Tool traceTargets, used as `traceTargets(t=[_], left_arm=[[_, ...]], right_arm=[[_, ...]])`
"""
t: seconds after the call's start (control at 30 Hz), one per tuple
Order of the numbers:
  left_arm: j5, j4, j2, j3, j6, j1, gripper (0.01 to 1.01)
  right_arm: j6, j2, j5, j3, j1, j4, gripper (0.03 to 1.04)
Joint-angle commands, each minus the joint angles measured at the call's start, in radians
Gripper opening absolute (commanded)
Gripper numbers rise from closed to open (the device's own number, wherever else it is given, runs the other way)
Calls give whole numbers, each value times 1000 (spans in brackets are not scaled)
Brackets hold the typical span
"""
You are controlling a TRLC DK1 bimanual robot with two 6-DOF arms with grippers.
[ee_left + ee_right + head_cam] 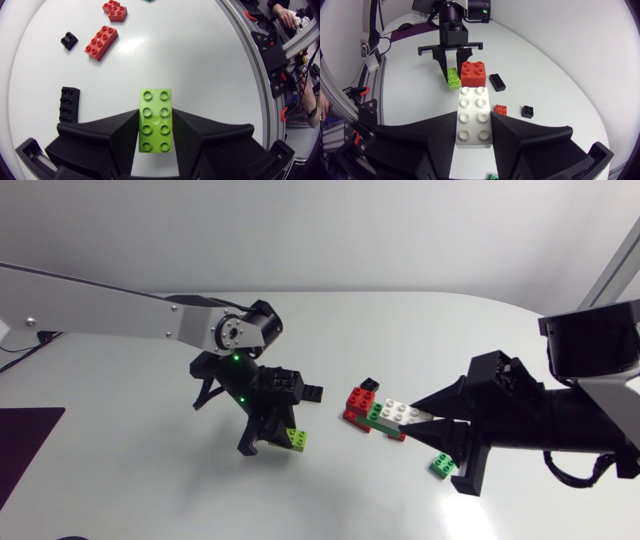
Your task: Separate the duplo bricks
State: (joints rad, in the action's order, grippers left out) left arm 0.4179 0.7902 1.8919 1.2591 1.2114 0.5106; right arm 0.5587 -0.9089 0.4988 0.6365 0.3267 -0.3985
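My left gripper [283, 438] [155, 127] is shut on a lime green brick [297, 440] [155, 120], studs facing the wrist camera, left of the table's middle. My right gripper [410, 418] [474, 131] is shut on a white brick [400, 411] [474, 117]. In the head view that white brick sits in a cluster with red bricks [358, 400] and a green one [379, 418]. In the right wrist view a red square brick [473, 74] lies just ahead of the white brick, and beyond it is the left gripper [451, 75] with its lime brick [452, 78].
A small black brick [369, 385] [527, 111] lies behind the cluster. A long black brick [497, 81] [69, 104] and a small red piece [501, 109] lie on the white table [150, 480]. A loose green brick [442, 467] rests under my right arm.
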Motion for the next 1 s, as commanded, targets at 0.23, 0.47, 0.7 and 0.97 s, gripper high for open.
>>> traceTargets(t=[0.23,0.47,0.7,0.97], left_arm=[[-1,-51,64,-64,-21,20,457],[-11,-45,24,-55,-19,20,852],[-10,83,-106,59,-6,9,902],[-10,230,-149,269,-18,80,902]], right_arm=[[-13,25,18,0,-5,-22,303],[-11,42,29,-4,-6,-37,303],[-11,39,47,-4,-6,-43,303],[-22,10,66,-4,23,-43,303]])
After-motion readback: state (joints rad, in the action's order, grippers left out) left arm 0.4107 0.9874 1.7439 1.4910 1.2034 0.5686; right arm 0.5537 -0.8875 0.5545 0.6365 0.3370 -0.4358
